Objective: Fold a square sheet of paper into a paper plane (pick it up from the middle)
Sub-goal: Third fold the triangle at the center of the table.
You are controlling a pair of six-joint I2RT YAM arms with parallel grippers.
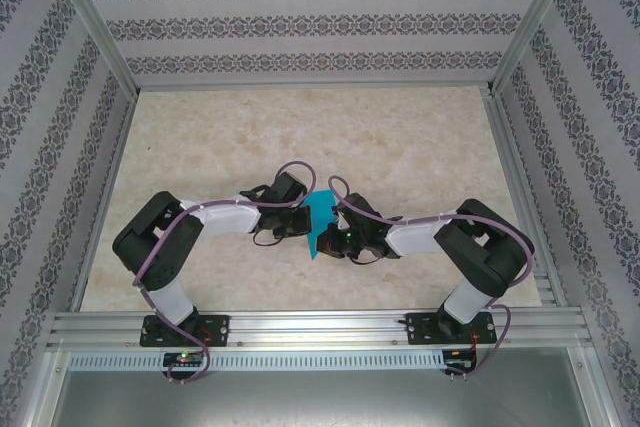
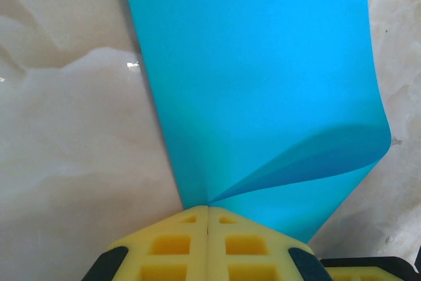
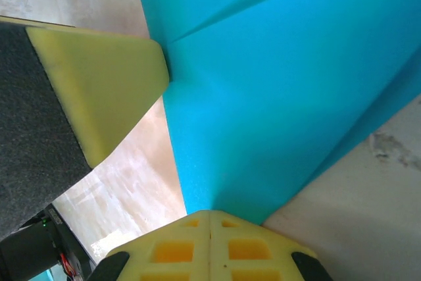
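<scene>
My left gripper (image 2: 208, 212) is clenched on the square sheet of paper (image 1: 322, 215), its yellow pads pressed together with the teal edge caught between them. My right gripper (image 3: 209, 215) is pinched onto the same sheet in the same way.

From the top camera the sheet sits just toward 6 o'clock of the middle of the marble-look table (image 1: 400, 137). My left gripper is at its 9 o'clock side and my right at about 4 o'clock. Patterned walls (image 1: 300, 27) close the table in at 9, 12 and 3 o'clock, with aluminium rails (image 1: 310, 327) along the 6 o'clock edge. Purple cables (image 1: 300, 169) loop over both wrists, close above the sheet.

In my left wrist view the sheet rises toward 12 o'clock, and a darker flap curls over at about 4 o'clock. In my right wrist view a crease runs toward 1 o'clock, and one pad of my left gripper presses against the sheet at 9 o'clock, blocking the table behind it.

The pinched edges are hidden inside the pads. The sheet is cut off at 12 o'clock in both wrist views. From above my dark wrists cover its sides, so I cannot make out its full outline. I cannot tell whether it touches the table.
</scene>
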